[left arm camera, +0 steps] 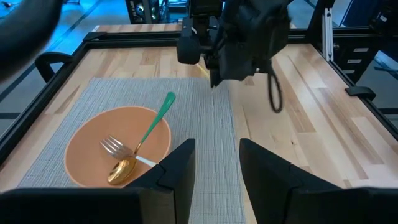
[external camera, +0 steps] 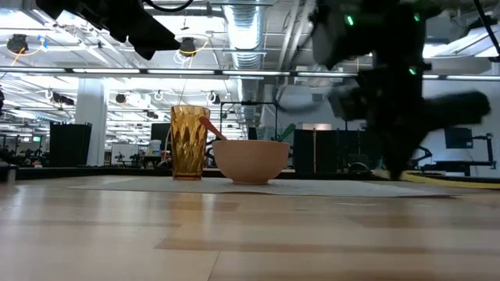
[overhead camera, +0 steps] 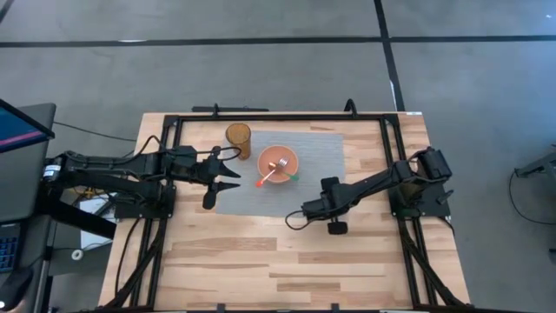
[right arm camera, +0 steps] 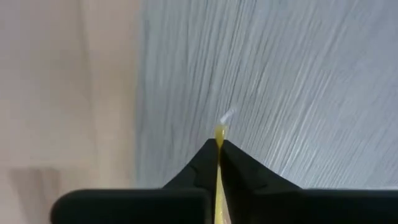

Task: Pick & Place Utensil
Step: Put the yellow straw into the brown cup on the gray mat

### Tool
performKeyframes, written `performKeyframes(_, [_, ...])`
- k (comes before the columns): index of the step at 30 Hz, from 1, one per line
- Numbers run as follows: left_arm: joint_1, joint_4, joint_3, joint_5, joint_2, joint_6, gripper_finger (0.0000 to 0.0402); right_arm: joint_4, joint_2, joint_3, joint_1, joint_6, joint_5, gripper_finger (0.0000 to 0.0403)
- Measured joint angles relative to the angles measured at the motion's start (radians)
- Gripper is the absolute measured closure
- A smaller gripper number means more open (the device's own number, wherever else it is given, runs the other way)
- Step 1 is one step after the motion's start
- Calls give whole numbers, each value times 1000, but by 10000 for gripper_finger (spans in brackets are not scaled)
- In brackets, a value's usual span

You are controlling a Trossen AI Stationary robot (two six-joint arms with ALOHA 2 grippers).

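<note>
A peach bowl (overhead camera: 263, 156) (external camera: 250, 160) sits on a grey placemat (overhead camera: 326, 174). In it lie a fork (left arm camera: 112, 147) and a gold spoon with a green handle (left arm camera: 152, 124). An amber cup (overhead camera: 239, 137) (external camera: 188, 142) stands beside the bowl on its far left. My right gripper (overhead camera: 300, 211) (right arm camera: 219, 144) points down at the mat's near edge, shut on a thin yellow utensil (right arm camera: 219, 132). My left gripper (overhead camera: 233, 170) (left arm camera: 216, 146) hovers open over the mat, left of the bowl, touching nothing. My right gripper pinches the thin yellow utensil between its two fingers from above, pointing down. Only a narrow yellow edge (right arm camera: 218, 174) and a small white tip (right arm camera: 227, 115) past the fingertips show. Which part of it I hold, and whether it rests on the mat, I cannot tell.
A black frame (overhead camera: 261, 116) borders the wooden table (overhead camera: 287, 269), which has open wood on its near side. The placemat (left arm camera: 205, 124) between the bowl and my right gripper (left arm camera: 214, 81) is bare. Beyond the table in the low view is a room with ceiling lights.
</note>
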Motion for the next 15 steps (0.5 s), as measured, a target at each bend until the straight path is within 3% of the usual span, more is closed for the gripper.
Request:
performKeyframes(10, [0, 0, 0, 0, 0, 0, 275, 1, -1, 234, 3, 29, 0, 397])
performKeyframes(15, [0, 2, 0, 0, 0, 5, 275, 31, -1, 380, 1, -34, 18, 400])
